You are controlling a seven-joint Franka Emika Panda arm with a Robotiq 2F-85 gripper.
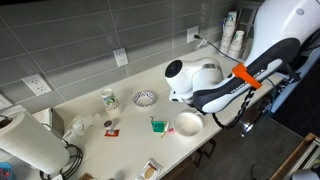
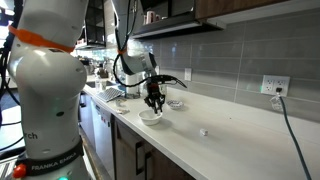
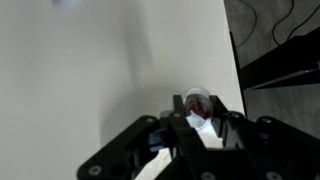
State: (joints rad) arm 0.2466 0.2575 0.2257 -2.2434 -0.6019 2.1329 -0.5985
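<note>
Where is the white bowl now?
In an exterior view, the white bowl sits at the front edge of the counter, beside the green object, below the gripper.

The arm is glossy white, with rounded shells and black joint sections. An orange ring bands one link. Its base bears grey "FRANKA EMIKA" lettering. The gripper is matte black and boxy, with thin black cables trailing beside it.

In an exterior view, the near bowl sits mid-frame at the counter's front edge. The far bowl lies behind it, and the paper towel roll stands lower left.
</note>
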